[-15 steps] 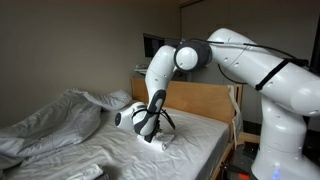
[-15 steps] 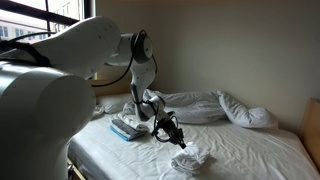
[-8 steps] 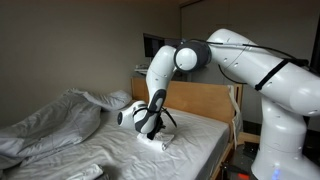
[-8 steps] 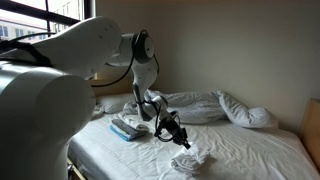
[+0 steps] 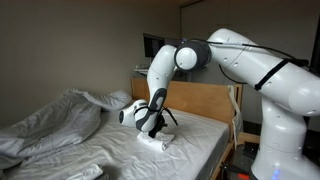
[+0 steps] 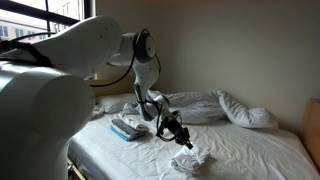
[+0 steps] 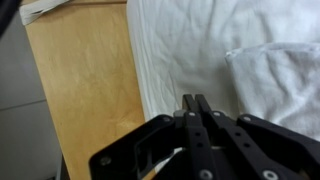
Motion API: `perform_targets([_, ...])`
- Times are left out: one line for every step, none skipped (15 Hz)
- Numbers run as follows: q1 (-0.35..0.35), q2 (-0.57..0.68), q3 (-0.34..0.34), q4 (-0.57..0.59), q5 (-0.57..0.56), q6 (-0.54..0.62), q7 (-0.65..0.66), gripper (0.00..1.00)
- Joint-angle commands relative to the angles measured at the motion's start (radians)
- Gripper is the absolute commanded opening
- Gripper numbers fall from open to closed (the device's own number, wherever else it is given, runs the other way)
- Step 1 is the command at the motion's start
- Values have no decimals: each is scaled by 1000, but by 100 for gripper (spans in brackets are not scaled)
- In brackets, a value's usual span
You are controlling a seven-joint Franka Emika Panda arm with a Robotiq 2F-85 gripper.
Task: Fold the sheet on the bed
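Surface: the bed (image 6: 105, 152), white fitted cover, with a light wooden headboard (image 5: 205, 100) at one end. A rumpled duvet (image 5: 50, 125) is heaped along the far part of the mattress. Room: plain pale wall (image 6: 245, 45), window (image 6: 30, 25) at upper left in an exterior view.

The sheet (image 6: 190, 160) lies on the bare cover near the headboard end, well apart from the duvet. It is a small crumpled white bundle. In an exterior view (image 5: 158, 143) its long axis runs roughly parallel to the headboard. From the opposite side it looks bunched, with no clear direction. In the wrist view it sits at the right edge (image 7: 280, 75).

Claw (image 7: 196, 102): fingers pressed together, clenched on nothing visible, just above and beside the sheet (image 6: 176, 136).
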Motion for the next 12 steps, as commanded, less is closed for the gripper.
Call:
perform_targets([-13, 2, 17, 7, -10, -10, 3, 7])
perform_targets([-15, 3, 17, 6, -6, -10, 9, 7])
perform_targets([-15, 13, 20, 13, -3, -12, 4, 7])
perform_targets([-22, 10, 16, 1, -5, -6, 7, 7])
perform_targets([-23, 17, 15, 1, -6, -5, 3, 7])
perform_targets([-30, 15, 12, -10, -9, 1, 1, 7])
perform_targets([-35, 17, 10, -18, -10, 3, -1, 7])
perform_targets([-32, 40, 15, 11, -4, -11, -8, 7])
perform_targets([-37, 48, 14, 11, -5, -9, -9, 7])
perform_targets([-40, 55, 13, 12, -7, -8, -9, 7])
perform_targets([-42, 61, 12, 10, -11, -2, -10, 7])
perform_targets([-43, 72, 11, 12, -15, 3, -10, 7])
